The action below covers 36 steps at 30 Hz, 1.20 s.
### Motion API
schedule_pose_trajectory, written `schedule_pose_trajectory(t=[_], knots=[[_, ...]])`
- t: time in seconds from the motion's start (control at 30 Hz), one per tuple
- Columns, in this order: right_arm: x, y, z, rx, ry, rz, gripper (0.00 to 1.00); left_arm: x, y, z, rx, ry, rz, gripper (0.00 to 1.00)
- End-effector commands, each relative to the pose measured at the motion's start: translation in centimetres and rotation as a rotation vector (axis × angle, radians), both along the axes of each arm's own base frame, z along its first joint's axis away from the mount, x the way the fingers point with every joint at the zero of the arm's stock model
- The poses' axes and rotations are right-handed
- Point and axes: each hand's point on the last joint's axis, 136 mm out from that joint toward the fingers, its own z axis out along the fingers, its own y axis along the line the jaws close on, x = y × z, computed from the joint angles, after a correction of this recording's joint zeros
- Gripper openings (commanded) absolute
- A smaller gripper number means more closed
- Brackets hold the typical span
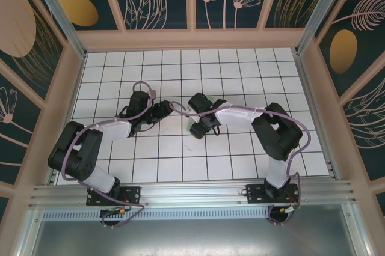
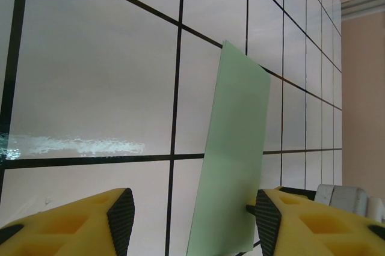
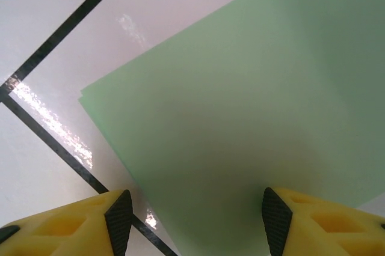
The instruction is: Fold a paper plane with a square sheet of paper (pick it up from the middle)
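Observation:
The square sheet of paper (image 3: 252, 88) is pale green and lies on the white grid table. A doubled edge at its left corner shows two layers. My right gripper (image 3: 197, 223) is open just above it, with yellow fingers (image 3: 90, 223) on either side of the paper's near part. In the left wrist view the paper (image 2: 234, 148) is a narrow slanted strip between the jaws of my open left gripper (image 2: 192, 220), close to the right-hand pad. From above, both grippers meet at mid-table, left gripper (image 1: 170, 109) and right gripper (image 1: 197, 127), with a sliver of paper (image 1: 191, 125) beneath. The paper plane is out of view.
The table (image 1: 240, 160) is white tiles with black grid lines, walled by a wooden frame (image 1: 192, 38) at the back and sides. An aluminium rail (image 1: 192, 196) carrying both arm bases runs along the near edge.

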Motion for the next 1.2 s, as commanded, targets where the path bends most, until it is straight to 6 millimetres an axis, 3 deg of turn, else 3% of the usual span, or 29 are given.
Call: schedule_pose_trajectory(t=[0.0,0.07,0.23,0.43,0.67,0.9,1.17], knots=[[-0.1,0.9,1.0,0.04,0.027,0.029,0.63,0.5,-0.5,0.6,-0.014,-0.028,-0.027,0.59],[-0.2,1.2,1.4,0.064,0.024,0.042,0.64,0.5,-0.5,0.5,-0.013,-0.026,-0.029,0.59],[0.3,0.2,-0.4,0.001,0.043,0.019,0.65,0.5,-0.6,0.3,-0.014,-0.022,-0.032,0.58],[0.7,0.0,-1.0,-0.033,0.02,0.009,0.65,0.4,-0.6,0.1,-0.013,-0.016,-0.036,0.58],[0.5,0.3,-0.5,-0.018,0.009,0.013,0.65,0.5,-0.7,0.0,-0.016,-0.015,-0.04,0.58],[0.8,1.4,2.4,0.043,-0.032,0.029,0.71,0.4,-0.8,0.0,-0.019,-0.011,-0.041,0.58],[0.3,1.4,1.0,0.012,-0.011,0.045,0.79,0.5,-0.8,0.0,-0.023,-0.011,-0.041,0.58]])
